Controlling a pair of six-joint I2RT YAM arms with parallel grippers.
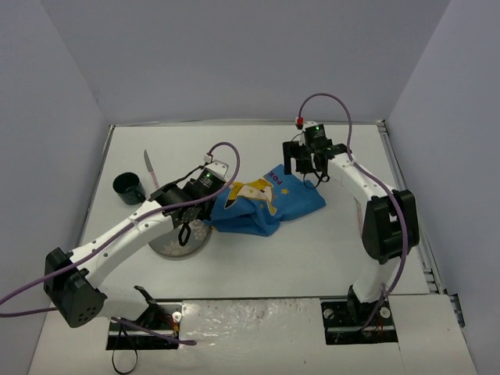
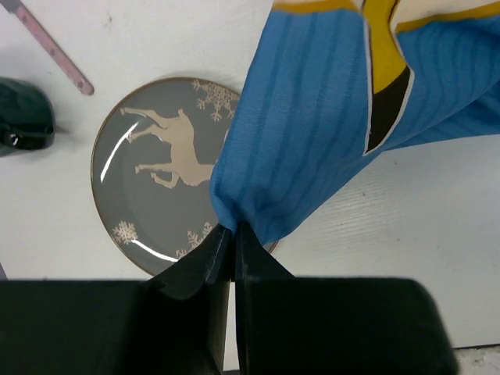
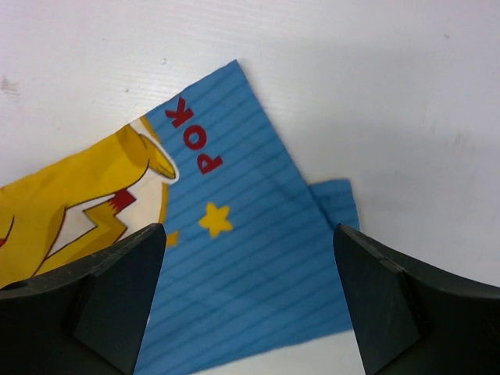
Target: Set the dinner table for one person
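Observation:
A blue cartoon-print cloth placemat point(image 1: 266, 205) lies crumpled on the white dinner table point(image 1: 258, 258). My left gripper point(image 2: 233, 234) is shut on the placemat's point(image 2: 312, 133) near-left corner and holds it just above the grey deer-print plate point(image 2: 148, 187). That plate point(image 1: 178, 242) sits partly under the left arm. My right gripper point(image 1: 306, 166) is open above the placemat's far right corner point(image 3: 242, 234), with nothing between its fingers. A dark green cup point(image 1: 127, 187) and a pink-handled knife point(image 1: 148, 164) lie at the far left.
Grey walls enclose the table on three sides. Metal edge rails point(image 1: 406, 187) run along the table's right side. The cup point(image 2: 23, 113) and the knife point(image 2: 58, 56) lie just left of the plate in the left wrist view.

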